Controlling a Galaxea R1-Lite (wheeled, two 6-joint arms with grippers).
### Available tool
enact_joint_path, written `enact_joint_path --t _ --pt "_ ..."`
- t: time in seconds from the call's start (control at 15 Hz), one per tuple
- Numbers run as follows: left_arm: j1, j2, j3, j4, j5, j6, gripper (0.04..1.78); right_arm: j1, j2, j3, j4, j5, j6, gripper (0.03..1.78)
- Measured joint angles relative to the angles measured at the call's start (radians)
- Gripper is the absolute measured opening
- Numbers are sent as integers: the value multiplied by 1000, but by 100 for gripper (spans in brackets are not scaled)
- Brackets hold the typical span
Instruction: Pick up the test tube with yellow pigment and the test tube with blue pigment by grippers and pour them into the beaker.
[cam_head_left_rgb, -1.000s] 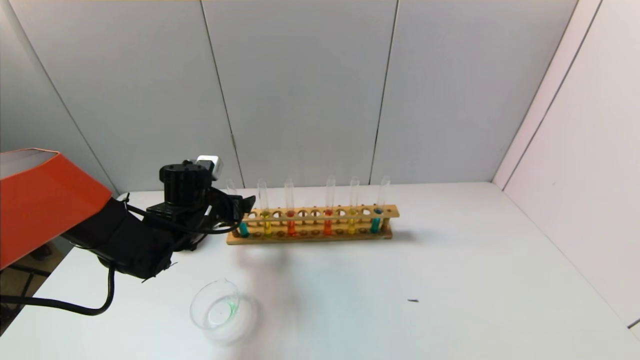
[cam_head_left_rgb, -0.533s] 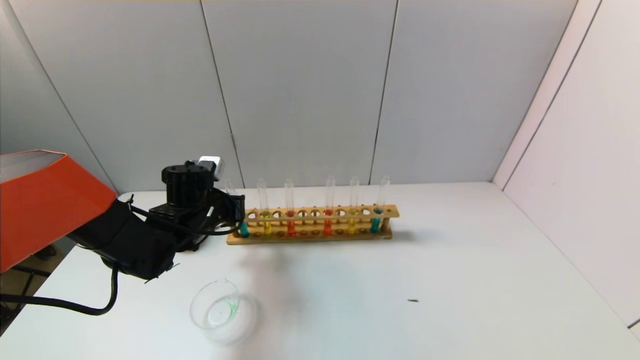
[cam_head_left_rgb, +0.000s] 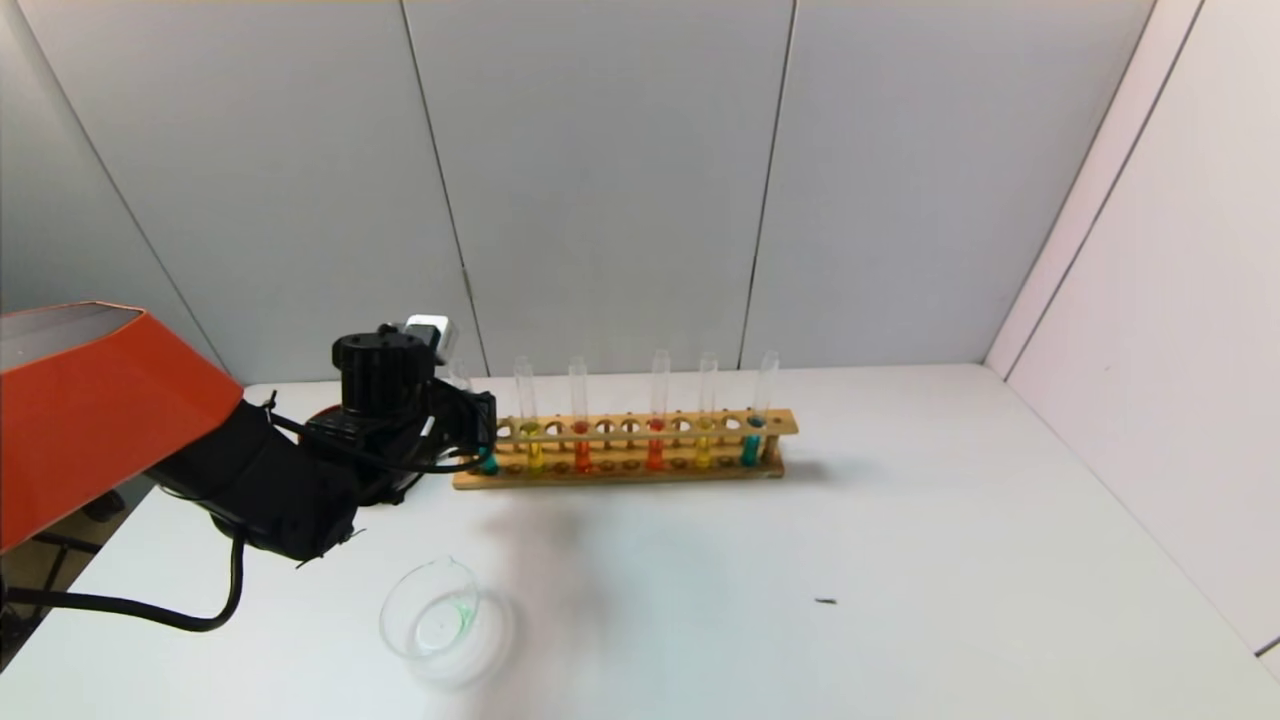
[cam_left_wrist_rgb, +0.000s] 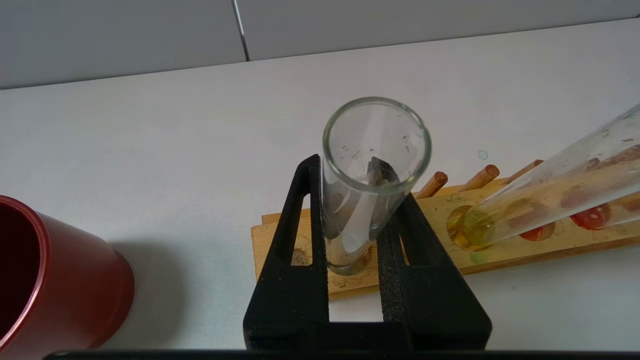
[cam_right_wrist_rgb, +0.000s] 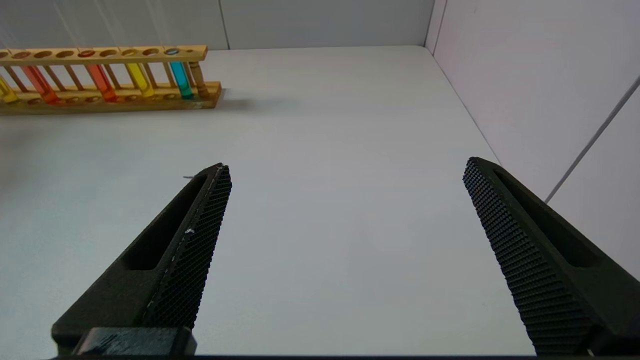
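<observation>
Presently, head view: left tool (cam_head_left_rgb: 487, 430) sits at the 9 o'clock end of the wooden rack (cam_head_left_rgb: 640, 425), level with the end tube. By its teal-blue liquid I take this for the test tube with blue pigment (cam_head_left_rgb: 488, 463), though a similar tube (cam_head_left_rgb: 750, 450) stands at the 3 o'clock end. The test tube with yellow pigment (cam_head_left_rgb: 533, 452), if I read the shade rightly, is two holes over. The beaker (cam_head_left_rgb: 432, 620) stands on the counter (cam_head_left_rgb: 900, 520) at 6 o'clock from the tool, well apart, with a green trace inside.

Left wrist view: left tool (cam_left_wrist_rgb: 346, 162) narrow, one pad on each side of the blue tube (cam_left_wrist_rgb: 375, 125), apparently gripping the glass. The tube's foot is seated in the rack (cam_left_wrist_rgb: 505, 250). A red cup (cam_left_wrist_rgb: 50, 280) stands near the rack end.

Right wrist view: right tool (cam_right_wrist_rgb: 347, 167) wide and empty, parked over bare counter, far from the rack (cam_right_wrist_rgb: 100, 52).

Risks, judged:
- A lift off vertical could bind the tube in its hole and drag the rack.
- Smooth glass may slip in a light grip.
- The outer finger could clip the yellow neighbour.
- Early tilt in transit would spill short of the beaker.
- The arm could nudge the red cup.
</observation>
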Motion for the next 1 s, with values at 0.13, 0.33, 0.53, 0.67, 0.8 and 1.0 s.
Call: enact_joint_path --t 0.13,0.33,0.53,0.67,0.8,1.0 --pt "-1 -11 -14 21 2 11 32 0 0 0 0 1 0 170" --pt "-2 -40 -35 74 5 20 32 0 0 0 0 0 0 170" --pt "-12 -70 -42 106 9 38 32 0 0 0 0 0 0 170" --pt "-13 -90 -59 134 11 46 32 0 0 0 0 0 0 170" --pt "-14 -111 -87 195 10 47 32 0 0 0 0 0 0 170" --pt "-15 -138 -131 261 11 47 32 0 0 0 0 1 0 170"
